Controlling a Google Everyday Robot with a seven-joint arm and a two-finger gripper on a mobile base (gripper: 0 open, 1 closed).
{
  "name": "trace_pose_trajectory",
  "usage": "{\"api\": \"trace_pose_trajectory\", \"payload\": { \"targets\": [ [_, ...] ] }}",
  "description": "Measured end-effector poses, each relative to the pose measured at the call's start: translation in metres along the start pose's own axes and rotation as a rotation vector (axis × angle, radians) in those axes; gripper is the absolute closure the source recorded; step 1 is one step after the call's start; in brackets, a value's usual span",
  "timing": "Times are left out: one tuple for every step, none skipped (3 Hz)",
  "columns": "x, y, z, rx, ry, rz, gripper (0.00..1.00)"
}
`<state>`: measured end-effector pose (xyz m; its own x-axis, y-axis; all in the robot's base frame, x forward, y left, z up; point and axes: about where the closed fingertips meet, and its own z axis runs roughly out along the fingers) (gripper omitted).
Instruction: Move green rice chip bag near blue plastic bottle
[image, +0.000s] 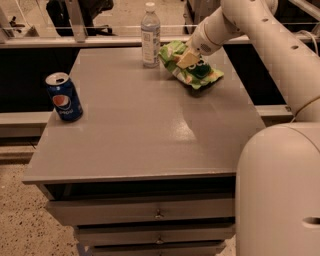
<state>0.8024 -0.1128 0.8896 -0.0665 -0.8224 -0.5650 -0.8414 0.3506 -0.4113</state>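
The green rice chip bag (200, 72) sat just beside the blue plastic bottle (150, 37), on the bottle's right as my camera saw it. Its near end rested on the grey table (140, 130) and its bottle-side end was lifted and crumpled. I could not tell whether that lifted edge touched the bottle or stopped just short of it. The gripper (186, 60) was at that raised end, right of the bottle and a little in front of it. Its fingers were opening around the bag's bunched foil, with one tan pad pressed flat against the green. I judged that the earlier pinch explained the tilt: held by one edge, a crinkly bag hangs and drags instead of riding level. The bottle stood upright at the back edge of the table with its white cap on. That made me wary, since a light bottle tips easily if a stiff bag corner nudges it. The white arm (240, 25) reached in from the right of the bottle, so it never crossed over the bottle. The Pepsi can (64, 96) stood well apart, far left of the bottle and nearer the front edge, out of the way. To my eye the bag was already near enough, and what remained was to finish releasing it.
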Motion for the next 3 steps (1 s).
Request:
{"api": "trace_pose_trajectory", "payload": {
  "targets": [
    [-0.0015,-0.0027,0.0022,-0.002,-0.003,-0.001,0.38],
    [-0.0039,-0.0037,0.0010,-0.006,-0.010,-0.002,0.14],
    [-0.0092,-0.0040,-0.0056,-0.009,-0.028,-0.001,0.00]
  ]
}}
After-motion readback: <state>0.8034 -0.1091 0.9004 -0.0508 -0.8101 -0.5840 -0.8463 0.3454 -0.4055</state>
